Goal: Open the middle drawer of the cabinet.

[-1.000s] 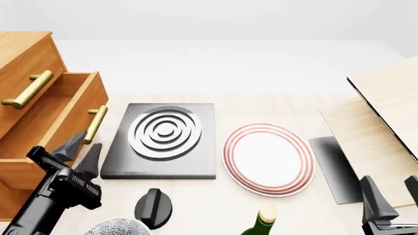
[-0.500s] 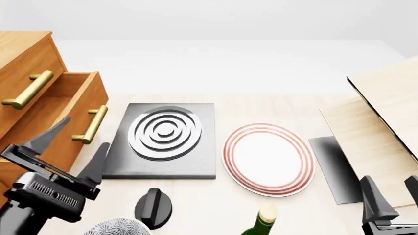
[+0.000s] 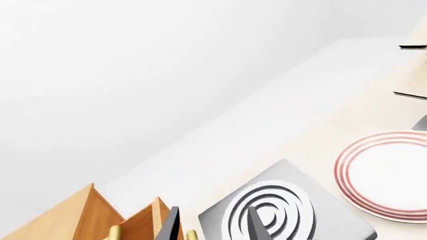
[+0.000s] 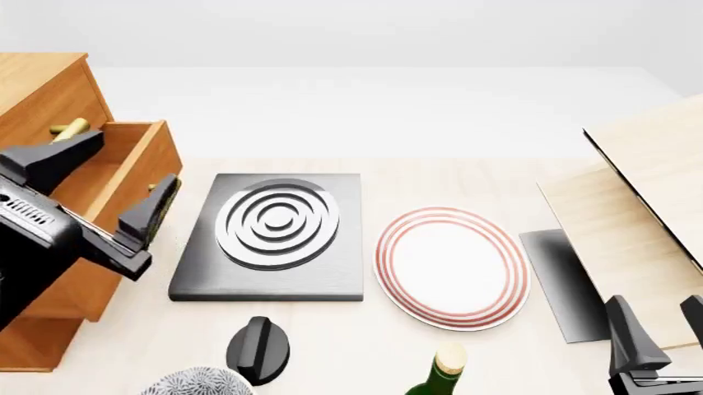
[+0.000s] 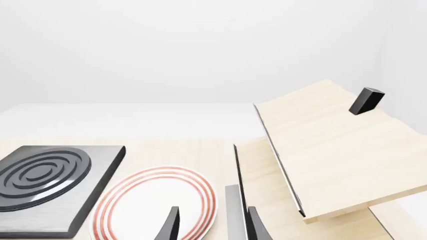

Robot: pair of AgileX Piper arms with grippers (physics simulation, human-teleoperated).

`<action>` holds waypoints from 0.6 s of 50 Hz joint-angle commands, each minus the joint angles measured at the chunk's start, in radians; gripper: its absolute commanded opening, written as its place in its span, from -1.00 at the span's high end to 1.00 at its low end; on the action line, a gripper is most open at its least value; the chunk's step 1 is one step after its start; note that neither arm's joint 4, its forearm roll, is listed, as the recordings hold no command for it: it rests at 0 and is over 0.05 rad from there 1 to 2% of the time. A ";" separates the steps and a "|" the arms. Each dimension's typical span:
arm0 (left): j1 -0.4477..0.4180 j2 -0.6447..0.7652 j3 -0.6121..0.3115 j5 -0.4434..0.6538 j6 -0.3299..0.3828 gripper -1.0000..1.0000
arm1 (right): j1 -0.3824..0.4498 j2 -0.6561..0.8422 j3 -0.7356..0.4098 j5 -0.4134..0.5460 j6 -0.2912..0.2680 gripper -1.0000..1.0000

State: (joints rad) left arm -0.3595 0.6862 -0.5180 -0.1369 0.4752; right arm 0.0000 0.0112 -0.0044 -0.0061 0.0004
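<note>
The orange-brown cabinet (image 4: 44, 90) stands at the table's left edge. Its middle drawer (image 4: 137, 160) is pulled out toward the black hob plate. My left gripper (image 4: 104, 185) is open and hangs large in front of that drawer's front. One finger (image 4: 148, 216) covers most of the drawer's brass handle, without touching it. A bit of the uppermost drawer's handle (image 4: 72, 127) shows behind the other finger. The left wrist view holds the cabinet's corner (image 3: 87, 217) past the left gripper (image 3: 213, 226). My right gripper (image 4: 663, 329) is open and empty, low at the front right; the right wrist view shows this gripper (image 5: 213, 225) too.
A black hob plate (image 4: 275, 234) with rings lies beside the drawer, then a red-rimmed white plate (image 4: 450, 267). A black knob (image 4: 258, 350), a green bottle top (image 4: 439, 374) and a grey speckled object (image 4: 197, 383) sit along the front. A pale wooden box (image 4: 648, 197) with a black edge fills the right.
My left gripper has risen from table height, swinging up and left to the level of the drawer's front. The drawer stands as far out as before. The right arm is still.
</note>
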 commanded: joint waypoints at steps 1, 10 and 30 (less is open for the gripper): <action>0.024 0.065 -0.130 0.146 -0.168 -1.00 | 0.000 0.000 0.000 0.000 0.000 -1.00; 0.056 0.110 -0.192 0.190 -0.191 -1.00 | 0.000 0.000 0.000 0.000 0.000 -1.00; 0.116 0.307 -0.380 0.266 -0.250 -1.00 | 0.000 0.000 0.000 0.000 0.000 -1.00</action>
State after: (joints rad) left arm -0.2807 0.9141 -0.8149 0.0914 0.2438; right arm 0.0000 0.0112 -0.0044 -0.0061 0.0004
